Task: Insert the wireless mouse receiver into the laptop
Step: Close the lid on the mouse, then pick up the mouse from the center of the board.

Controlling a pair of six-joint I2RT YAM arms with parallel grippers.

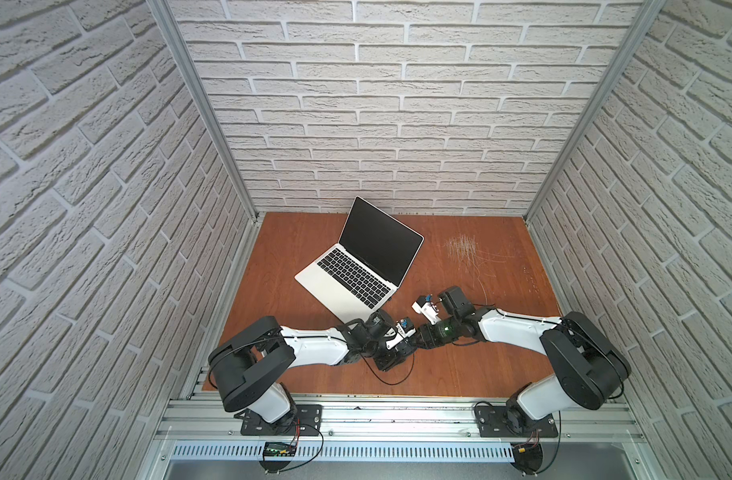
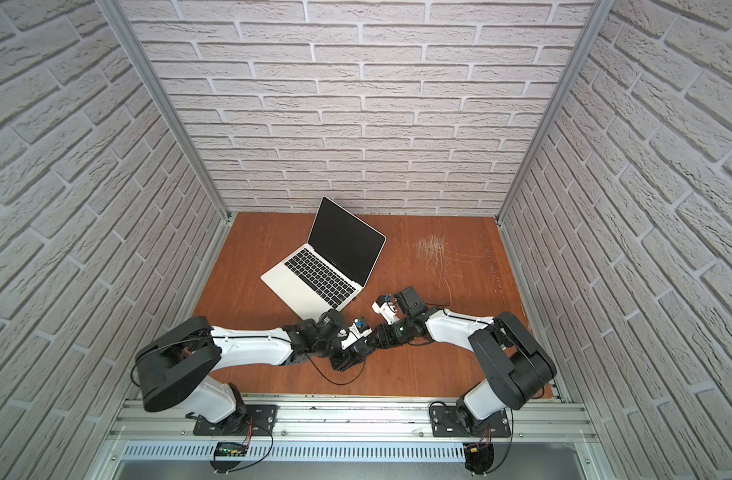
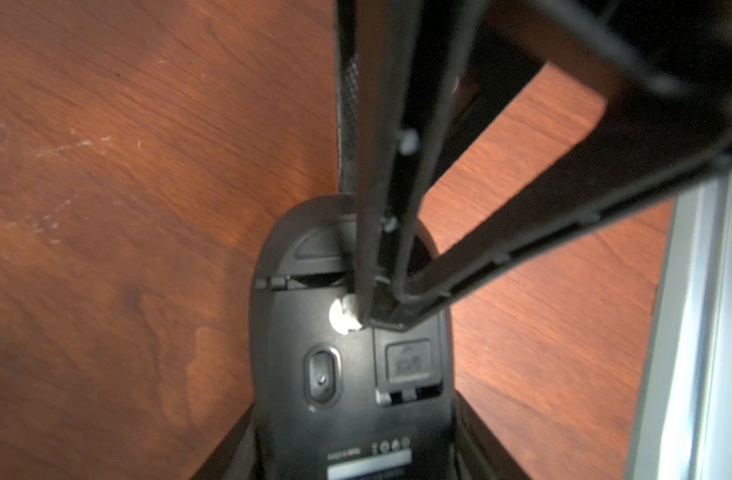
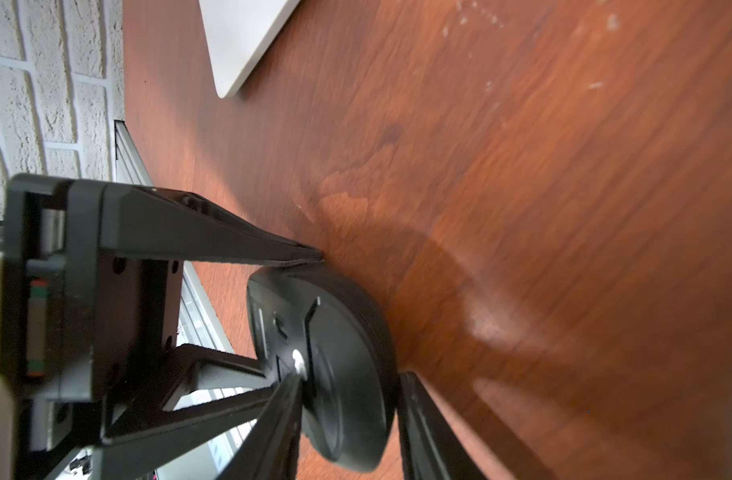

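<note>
Right fingers (image 3: 381, 187), grip unreadable, probing the wireless mouse receiver (image 3: 344, 316) in the mouse (image 3: 289, 332) clamped by left fingers (image 4: 214, 232): risk of a glancing tip flicking it away.

My left arm (image 1: 314, 351) and right arm (image 1: 514, 332) wear white shells between bulky black joints, thin black cables looping alongside. My right gripper (image 4: 298, 313) has black triangular fingers (image 4: 214, 232); 2 pale screws (image 3: 409, 142) stud a finger's edge, and a green light (image 1: 446, 330) glows at its wrist.
</note>
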